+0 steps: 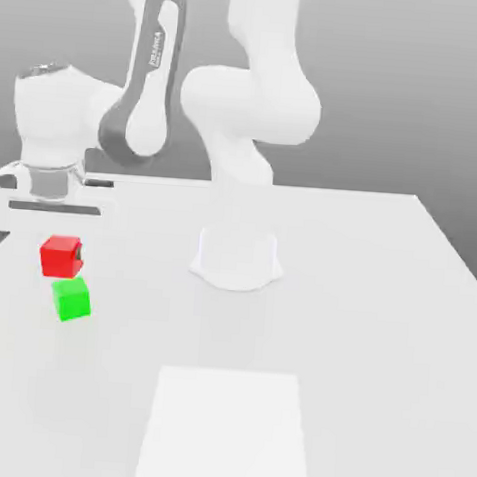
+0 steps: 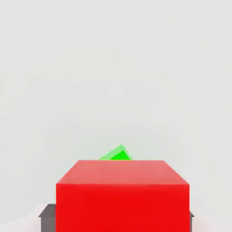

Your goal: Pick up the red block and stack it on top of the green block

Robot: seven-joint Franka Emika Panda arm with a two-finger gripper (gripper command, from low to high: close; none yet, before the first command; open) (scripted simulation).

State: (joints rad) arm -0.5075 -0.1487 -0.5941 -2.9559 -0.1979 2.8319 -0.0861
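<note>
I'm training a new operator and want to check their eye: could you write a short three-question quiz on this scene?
1. What is the end effector gripping?
2. True or false: the small glossy red cube already rests on the white table.
3. Fill in the blank: to complete the stack, the red cube must end up on top of the small bright ____ cube.

Key: 1. The red cube, between its fingers. 2. False; it is held above the table. 3. Green.
</note>
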